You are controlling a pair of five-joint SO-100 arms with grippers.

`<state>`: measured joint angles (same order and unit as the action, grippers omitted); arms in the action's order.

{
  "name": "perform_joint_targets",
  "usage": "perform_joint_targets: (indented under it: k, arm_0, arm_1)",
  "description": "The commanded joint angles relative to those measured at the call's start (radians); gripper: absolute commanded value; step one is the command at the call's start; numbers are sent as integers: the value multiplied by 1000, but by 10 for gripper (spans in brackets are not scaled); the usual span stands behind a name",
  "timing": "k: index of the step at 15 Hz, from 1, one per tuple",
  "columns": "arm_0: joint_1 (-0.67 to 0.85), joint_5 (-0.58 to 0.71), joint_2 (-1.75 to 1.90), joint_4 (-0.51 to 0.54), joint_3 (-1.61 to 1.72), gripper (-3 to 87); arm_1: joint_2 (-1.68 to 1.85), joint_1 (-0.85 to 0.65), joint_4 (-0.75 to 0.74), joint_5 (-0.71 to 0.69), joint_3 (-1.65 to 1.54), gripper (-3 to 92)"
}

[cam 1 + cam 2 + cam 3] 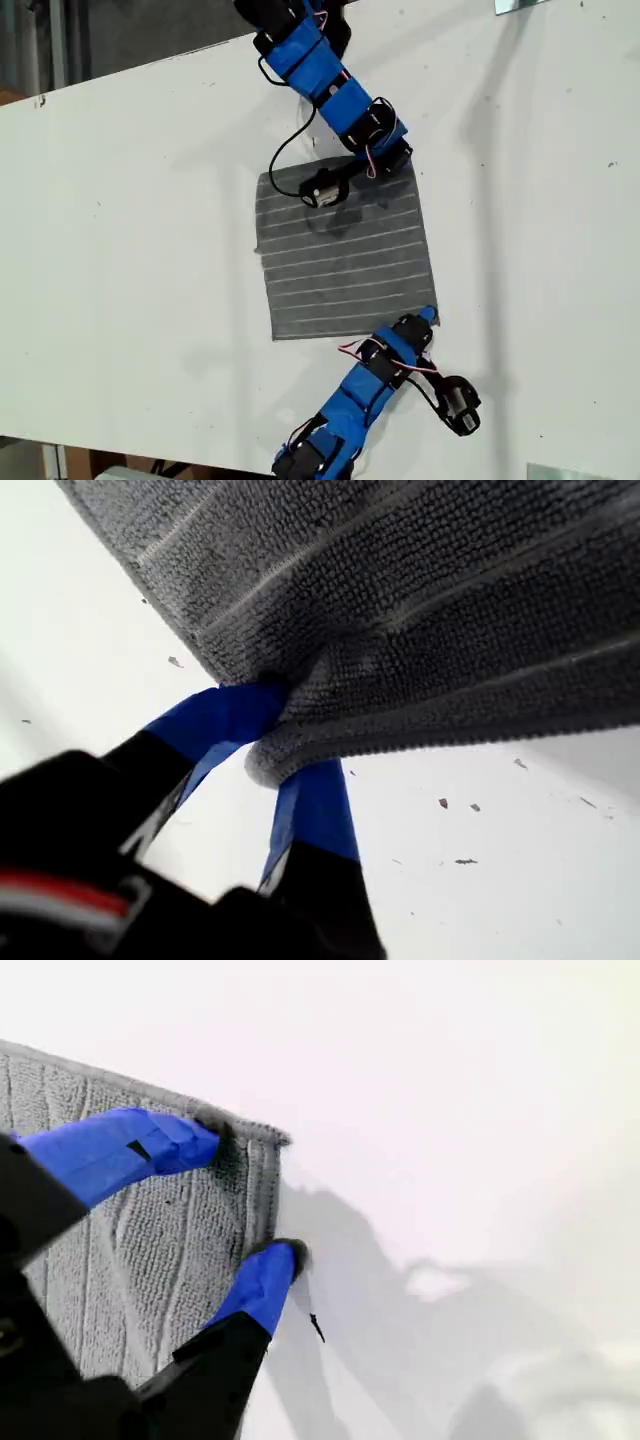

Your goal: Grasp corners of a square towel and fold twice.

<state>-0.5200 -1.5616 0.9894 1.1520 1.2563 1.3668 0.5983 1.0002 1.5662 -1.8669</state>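
Grey striped towel lies flat on the white table. The first gripper is closed on one towel corner; only its wrist view shows this pinch. The second gripper stands half open over another corner, holding nothing.

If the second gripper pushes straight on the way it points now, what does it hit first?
My second gripper already straddles a corner of the towel, jaws open, so it would press into that corner and the white table beneath. Beyond the corner, only bare table shows; depth is uncertain.
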Motion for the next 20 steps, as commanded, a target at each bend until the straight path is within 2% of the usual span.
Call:
perform_joint_targets:
  k: [1, 3, 4, 5, 6, 10, 13, 16, 20]
  arm_0:
    - [6, 8, -9, -35, -48, 220]
    - [9, 35, -55, -100, -55, 201]
    - [11, 34, -80, -120, -69, 37]
    - [11, 35, -92, -140, -77, 0]
    - [11, 31, -95, -114, -104, 0]
    - [11, -34, -92, 129, -288, -1]
    - [23, -26, -17, 252, -380, -1]
    - [61, 44, 91, 298, -382, -1]
    - [130, 186, 267, 313, -357, -1]
  arm_1:
    - [3, 28, 9, 0, 61, -1]
    - [-8, 35, 20, 0, 86, -1]
    - [-14, 37, 26, 0, 98, -1]
    - [-23, 37, 38, 0, 115, -1]
    - [-32, 38, 55, 0, 137, -1]
    - [-48, 26, 141, -5, 239, -1]
    - [-6, 6, 305, -14, 371, -1]
    - [110, -54, 383, -28, 371, -1]
    - [235, -238, 367, -189, 357, -1]
